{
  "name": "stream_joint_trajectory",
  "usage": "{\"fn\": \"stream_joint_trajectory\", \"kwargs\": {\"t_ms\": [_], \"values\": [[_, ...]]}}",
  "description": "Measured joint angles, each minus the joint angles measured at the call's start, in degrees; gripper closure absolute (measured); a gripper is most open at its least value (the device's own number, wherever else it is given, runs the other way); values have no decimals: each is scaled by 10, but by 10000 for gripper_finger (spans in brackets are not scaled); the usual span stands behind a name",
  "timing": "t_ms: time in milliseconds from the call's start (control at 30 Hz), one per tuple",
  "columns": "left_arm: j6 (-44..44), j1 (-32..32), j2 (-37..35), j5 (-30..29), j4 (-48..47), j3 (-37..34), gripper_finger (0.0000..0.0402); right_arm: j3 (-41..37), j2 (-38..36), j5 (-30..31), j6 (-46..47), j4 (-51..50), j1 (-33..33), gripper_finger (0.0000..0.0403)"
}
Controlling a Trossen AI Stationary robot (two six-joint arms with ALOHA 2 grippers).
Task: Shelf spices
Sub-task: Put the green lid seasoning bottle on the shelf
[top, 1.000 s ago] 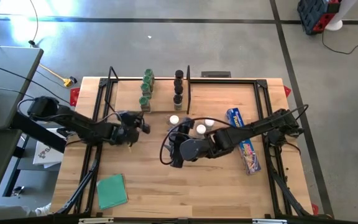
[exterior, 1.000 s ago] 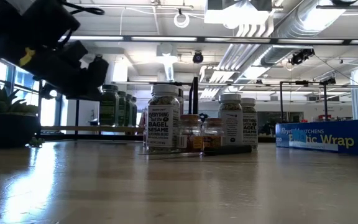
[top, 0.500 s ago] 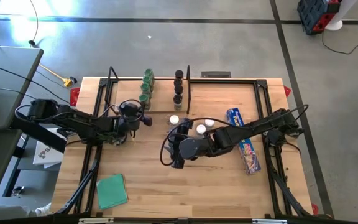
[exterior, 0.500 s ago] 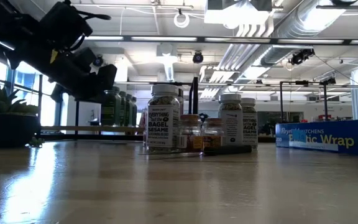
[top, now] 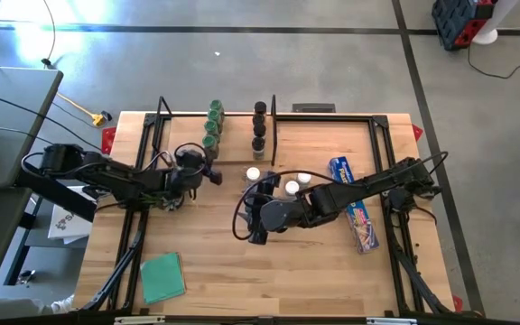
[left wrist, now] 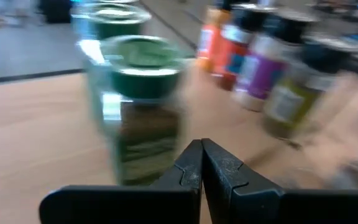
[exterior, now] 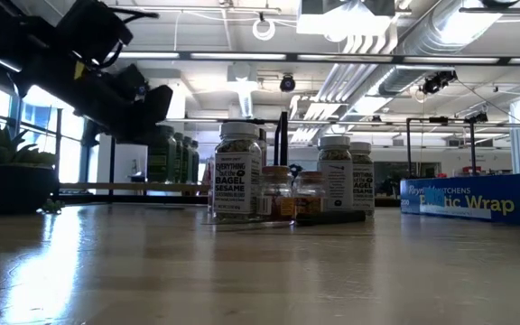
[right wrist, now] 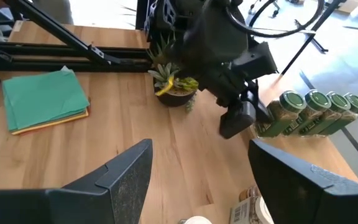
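Note:
The shelf [top: 237,152] is a pale plank at the table's far middle with a black rod at each end. A row of green-capped spices [top: 212,126] and a row of black-capped ones [top: 259,126] stand on it. White-capped jars [top: 291,187] stand on the table just in front of it. My left gripper [top: 213,175] is shut and holds nothing; it hovers just near of the closest green-capped jar [left wrist: 140,106], pointing at it. My right gripper [top: 255,219] hangs open and empty over the table's middle, near the white-capped jars [exterior: 238,168].
A long blue wrap box [top: 355,206] lies on the table under the right arm. A green flat pad [top: 162,276] lies near the front left corner. A small potted plant [right wrist: 173,86] stands at the table's left side. Black frame rails [top: 143,217] run along both table sides.
My left gripper has swung toward the table's right and a little toward the far edge, closing on the green-capped jars at the shelf's near end, and its wrist has turned. It has stayed shut. No jar has moved.

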Motion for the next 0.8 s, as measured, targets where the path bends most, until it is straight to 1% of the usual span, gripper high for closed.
{"fn": "stream_joint_trajectory", "kwargs": {"t_ms": [100,200,267,300,400,500,600,733,800], "values": [[14,-21,-24,30,5,0,401,0,-1,3,-5,-1,0,142],[47,-32,-79,47,-10,0,401,0,-4,19,-5,-1,6,142],[72,-22,-127,67,-49,4,401,0,-5,23,-4,-1,10,142],[78,-10,-152,74,-88,10,401,0,-5,23,-1,-1,11,142],[82,42,-213,96,-229,39,402,0,-5,22,13,-3,16,142],[113,106,-247,127,-315,58,401,0,-5,23,16,-3,18,142],[154,175,-256,179,-333,62,401,0,-5,23,25,-3,20,142],[170,277,-230,285,-332,59,401,0,-5,24,27,-2,20,142],[171,315,-212,342,-311,59,401,0,-5,24,26,-2,20,142]]}}
